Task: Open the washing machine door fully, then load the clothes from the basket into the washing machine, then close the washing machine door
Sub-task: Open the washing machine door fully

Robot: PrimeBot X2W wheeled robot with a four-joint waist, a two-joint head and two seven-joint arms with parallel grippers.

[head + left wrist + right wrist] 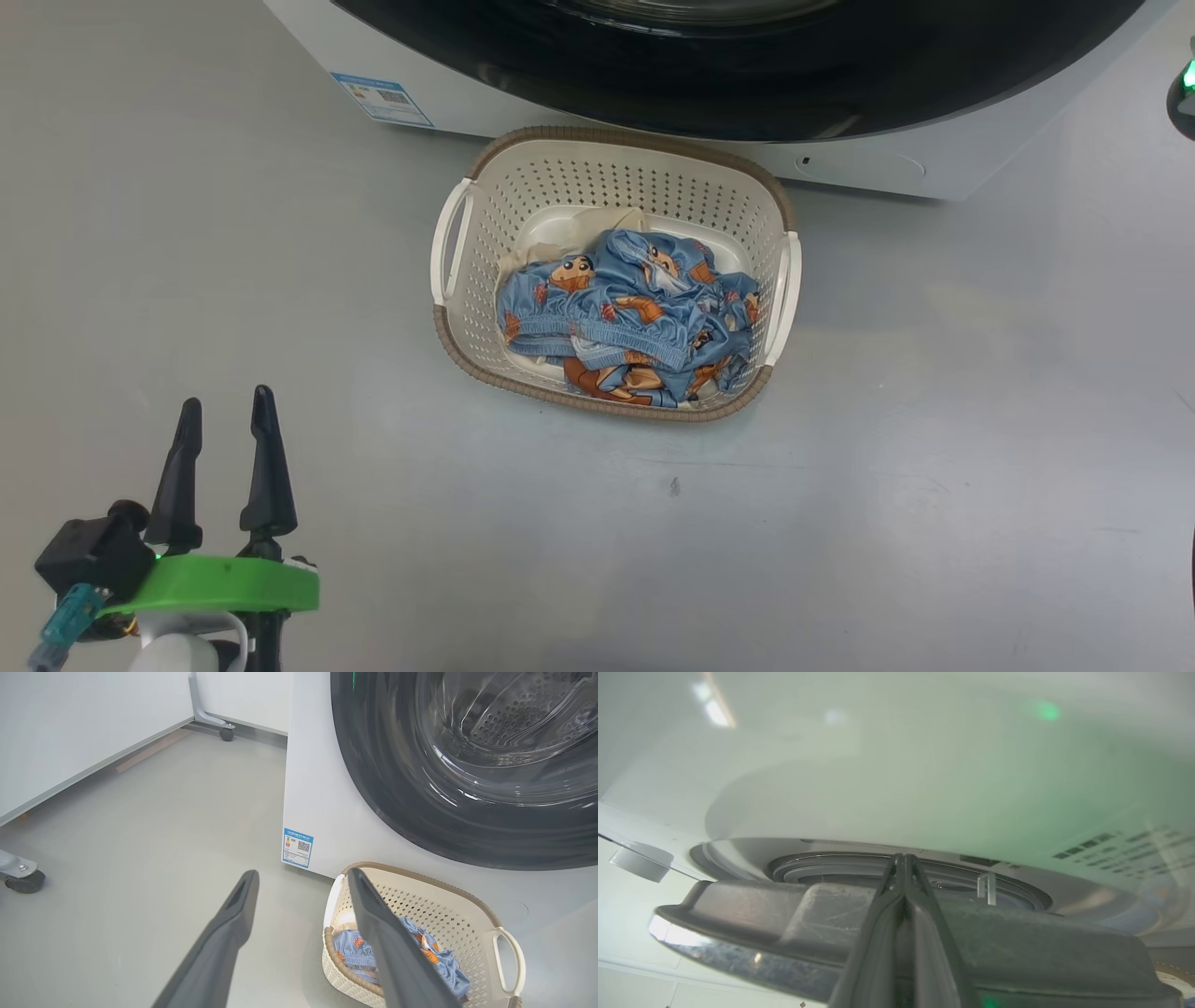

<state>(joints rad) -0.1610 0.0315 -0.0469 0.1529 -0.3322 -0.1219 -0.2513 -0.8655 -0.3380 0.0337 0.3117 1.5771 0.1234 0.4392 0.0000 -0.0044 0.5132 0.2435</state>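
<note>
Two grippers to tell about. My left gripper [227,403] hangs over the grey floor [887,467], well to the left of the basket [607,177], and its two dark fingers stand wide apart with nothing between them. My right gripper [903,858] has its fingers pressed tight together, also with nothing in them. They lie across the thick grey edge of the washing machine door [738,914], and the tips point at the grey ring [808,872] behind it. I cannot tell if they touch the door. The basket sits on the floor just in front of the washing machine [448,103], below the black round door. The clothes [635,308] lie in the basket, blue ones with orange-brown pictures bunched up on top of a cream cloth [579,229]. A small blue label [383,98] is stuck on the white front near the basket
</note>
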